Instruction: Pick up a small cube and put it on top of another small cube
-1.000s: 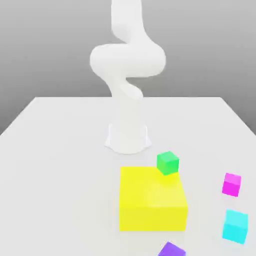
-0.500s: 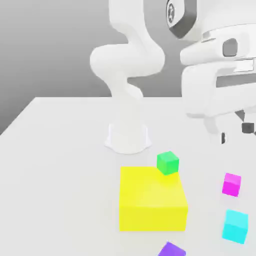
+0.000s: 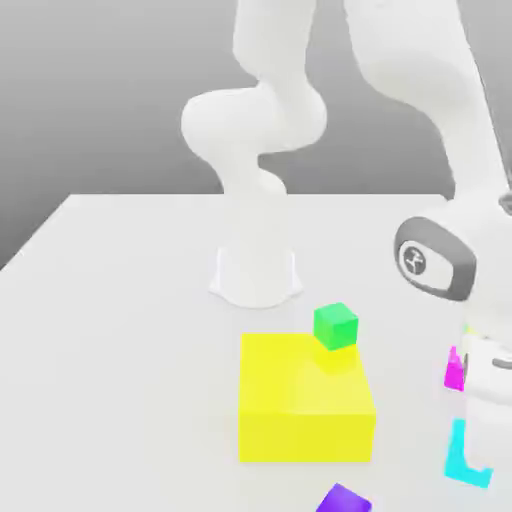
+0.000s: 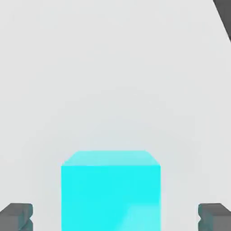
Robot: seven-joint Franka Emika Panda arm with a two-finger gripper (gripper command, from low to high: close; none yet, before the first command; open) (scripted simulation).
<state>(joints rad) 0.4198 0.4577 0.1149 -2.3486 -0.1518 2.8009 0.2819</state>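
Note:
The small cyan cube (image 4: pixel 110 191) sits on the white table between my gripper's (image 4: pixel 115 217) two dark fingertips (image 4: pixel 16 216), with a clear gap on each side, so the jaws stand open around it without touching. In the exterior view the white hand (image 3: pixel 488 372) has come down over this cube (image 3: pixel 458 450) at the front right and hides most of it. A magenta cube (image 3: pixel 452 370) peeks out just behind the hand. A green cube (image 3: pixel 335 326) rests at the back right corner of the big yellow block (image 3: pixel 305 405).
A purple cube (image 3: pixel 343 498) lies at the front edge of the exterior view, below the yellow block. The arm's white base (image 3: pixel 255 275) stands on the table (image 3: pixel 120 330) behind the block.
The arm has swung down from the upper right onto the cyan cube, now covering most of it and part of the magenta cube. No cube has moved.

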